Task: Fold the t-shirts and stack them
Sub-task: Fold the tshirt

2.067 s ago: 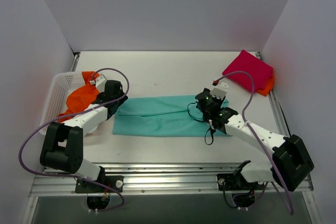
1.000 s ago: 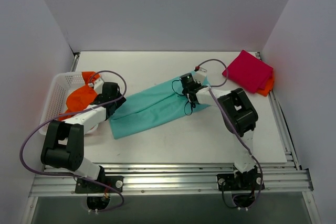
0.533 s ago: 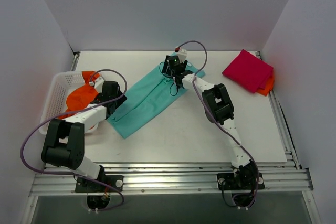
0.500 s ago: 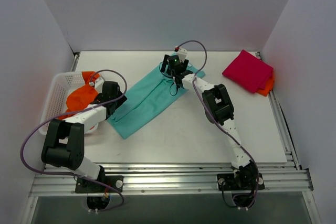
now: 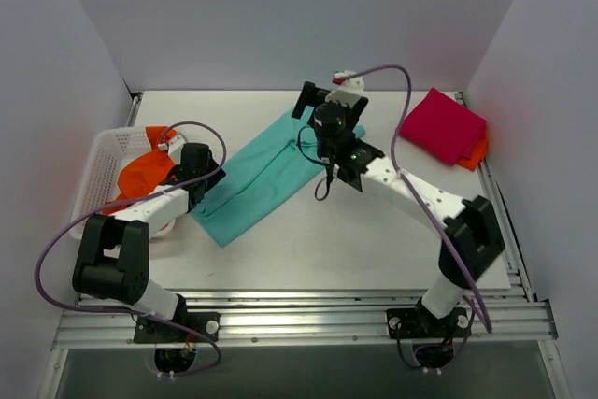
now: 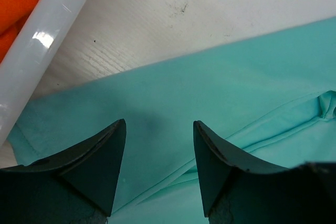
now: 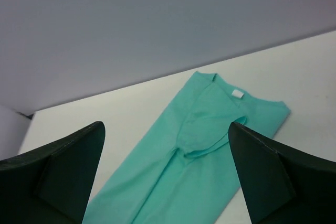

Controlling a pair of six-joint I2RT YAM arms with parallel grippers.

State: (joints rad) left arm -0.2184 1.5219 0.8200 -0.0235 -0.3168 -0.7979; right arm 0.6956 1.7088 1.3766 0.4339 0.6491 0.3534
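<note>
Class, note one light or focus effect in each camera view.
Left wrist: glare on the basket rim, shadow on the teal shirt. Right wrist: pincer fingers dark and soft-edged. Top external: pink tint on the wall beside the magenta shirt.

Your left gripper [image 6: 159, 129] sat low with jaws parted; your right gripper [image 7: 165, 135] hung high, jaws wide, arm stretched forward.

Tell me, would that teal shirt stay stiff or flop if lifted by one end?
Probably flop: the teal shirt lies flat in soft folded layers with wavy hems. It looks thin, so likely light. Pushed, it would probably bunch rather than slide whole.
</note>
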